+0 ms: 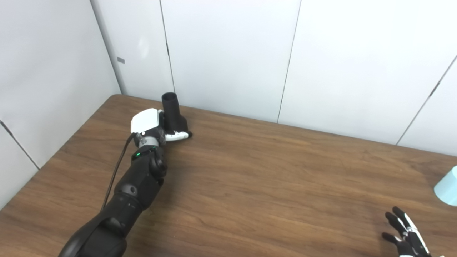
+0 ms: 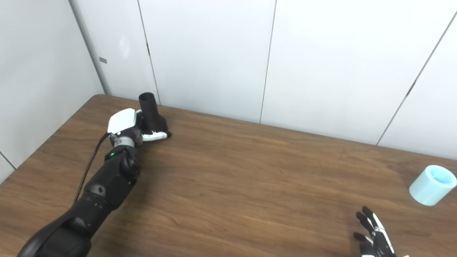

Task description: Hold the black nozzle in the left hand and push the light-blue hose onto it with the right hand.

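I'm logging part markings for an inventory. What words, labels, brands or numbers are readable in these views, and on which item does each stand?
None can be read.
black nozzle: no marking visible.
light-blue hose: plain surface, no text.
left robot hand and right robot hand: no lettering visible.
small grey tag on the wall: too small to read.

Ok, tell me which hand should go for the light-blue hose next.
Right. The right hand is open and empty at the table's near right, close to the light-blue hose. The left hand is far across the table at the black nozzle, fingers around its base.
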Robot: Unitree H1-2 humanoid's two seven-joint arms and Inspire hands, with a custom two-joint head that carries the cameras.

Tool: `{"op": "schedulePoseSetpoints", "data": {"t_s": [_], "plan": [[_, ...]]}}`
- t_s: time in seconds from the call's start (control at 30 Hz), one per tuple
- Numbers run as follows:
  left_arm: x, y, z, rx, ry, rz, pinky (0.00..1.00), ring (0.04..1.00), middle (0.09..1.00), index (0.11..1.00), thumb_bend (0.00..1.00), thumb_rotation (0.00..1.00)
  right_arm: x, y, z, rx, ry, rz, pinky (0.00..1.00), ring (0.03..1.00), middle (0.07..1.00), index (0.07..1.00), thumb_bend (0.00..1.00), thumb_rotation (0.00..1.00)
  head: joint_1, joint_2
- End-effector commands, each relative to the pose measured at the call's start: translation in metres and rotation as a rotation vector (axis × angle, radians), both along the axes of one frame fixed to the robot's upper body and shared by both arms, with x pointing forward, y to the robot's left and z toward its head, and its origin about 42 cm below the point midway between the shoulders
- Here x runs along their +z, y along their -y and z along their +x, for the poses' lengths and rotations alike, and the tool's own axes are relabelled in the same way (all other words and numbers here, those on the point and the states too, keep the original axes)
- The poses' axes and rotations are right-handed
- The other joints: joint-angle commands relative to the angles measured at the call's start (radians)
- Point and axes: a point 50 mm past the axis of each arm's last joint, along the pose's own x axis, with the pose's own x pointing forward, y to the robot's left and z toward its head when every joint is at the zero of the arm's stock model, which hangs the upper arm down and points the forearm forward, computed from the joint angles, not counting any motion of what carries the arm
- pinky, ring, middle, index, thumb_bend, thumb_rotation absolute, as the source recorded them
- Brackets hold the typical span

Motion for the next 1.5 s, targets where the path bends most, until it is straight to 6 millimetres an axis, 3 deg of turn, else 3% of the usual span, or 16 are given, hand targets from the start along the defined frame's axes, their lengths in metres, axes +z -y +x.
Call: {"op": "schedulePoseSetpoints", "data": {"t_s": [0.0,0.13,0.2,0.27,0.3,0.37,0.5,0.67,0.8,0.87,0.97,1.07,1.33,1.37,1.4,1.47], "plan": [[0.013,-0.004,0.009,0.017,0.014,0.049,1.00,0.877,0.792,0.746,0.85,0.46,-0.028,-0.002,-0.019,-0.016,-0.100,0.013,0.95,0.905,0.874,0.896,0.60,1.00,0.001,0.002],[0.012,-0.004,0.011,0.003,-0.010,0.087,1.00,0.835,0.745,0.690,0.81,0.36,-0.027,-0.002,-0.020,-0.021,-0.102,0.011,0.95,0.902,0.867,0.893,0.60,1.00,0.000,0.005],[0.012,-0.004,0.010,-0.015,0.024,0.036,1.00,0.815,0.700,0.647,0.80,0.20,-0.027,-0.002,-0.020,-0.020,-0.100,0.010,0.95,0.898,0.861,0.892,0.60,1.00,-0.002,0.007],[0.012,-0.004,0.008,-0.034,0.053,-0.011,0.99,0.812,0.673,0.524,0.58,0.09,-0.026,-0.003,-0.021,-0.020,-0.101,0.010,0.94,0.892,0.853,0.895,0.62,1.00,-0.004,0.009],[0.011,-0.005,0.009,-0.042,0.054,-0.018,0.96,0.808,0.667,0.506,0.55,0.07,-0.025,-0.003,-0.021,-0.020,-0.102,0.010,0.93,0.890,0.851,0.896,0.62,1.00,-0.004,0.011],[0.012,-0.004,0.008,-0.055,0.038,-0.022,0.87,0.788,0.673,0.491,0.53,0.05,-0.025,-0.003,-0.021,-0.021,-0.104,0.018,0.94,0.883,0.841,0.897,0.61,1.00,-0.006,0.013],[0.009,0.001,0.006,-0.068,0.035,-0.014,0.71,0.666,0.582,0.479,0.52,0.02,-0.025,-0.003,-0.021,-0.023,-0.105,0.020,0.95,0.876,0.832,0.900,0.59,1.00,-0.008,0.015],[0.007,0.007,0.002,-0.082,0.033,0.015,0.62,0.613,0.533,0.479,0.52,0.00,-0.025,-0.004,-0.020,-0.024,-0.102,0.018,0.91,0.860,0.822,0.897,0.59,1.00,-0.013,0.018],[0.013,0.018,-0.002,-0.117,0.051,0.056,0.65,0.656,0.552,0.466,0.51,0.00,-0.026,-0.004,-0.019,-0.025,-0.096,0.017,0.90,0.859,0.815,0.896,0.57,1.00,-0.026,0.020],[0.017,0.023,-0.004,-0.138,0.061,0.073,0.62,0.640,0.548,0.470,0.52,0.00,-0.026,-0.005,-0.018,-0.021,-0.091,0.015,0.87,0.853,0.816,0.898,0.56,1.00,-0.035,0.020],[0.026,0.035,-0.010,-0.187,0.099,0.091,0.52,0.562,0.477,0.486,0.52,0.00,-0.027,-0.006,-0.016,-0.012,-0.086,0.013,0.91,0.852,0.816,0.896,0.54,1.00,-0.055,0.021],[0.035,0.054,-0.022,-0.234,0.133,0.103,0.43,0.499,0.446,0.488,0.53,0.00,-0.026,-0.009,-0.015,-0.012,-0.086,0.035,0.93,0.856,0.814,0.893,0.51,1.00,-0.076,0.024],[0.049,0.107,-0.079,-0.413,0.269,0.051,0.56,0.582,0.530,0.478,0.52,0.00,-0.026,-0.019,-0.012,-0.007,-0.062,0.037,0.88,0.843,0.811,0.889,0.45,1.00,-0.134,0.031],[0.050,0.113,-0.085,-0.434,0.275,0.041,0.55,0.589,0.528,0.477,0.52,0.00,-0.026,-0.020,-0.011,-0.007,-0.060,0.036,0.86,0.838,0.811,0.887,0.45,1.00,-0.147,0.032],[0.051,0.117,-0.090,-0.452,0.277,0.029,0.47,0.553,0.480,0.486,0.52,0.00,-0.027,-0.022,-0.010,-0.007,-0.058,0.036,0.84,0.835,0.814,0.885,0.45,1.00,-0.157,0.032],[0.049,0.128,-0.100,-0.495,0.290,-0.004,0.48,0.561,0.468,0.491,0.53,0.00,-0.028,-0.026,-0.007,-0.007,-0.058,0.050,0.82,0.835,0.821,0.884,0.46,0.99,-0.176,0.031]]}}
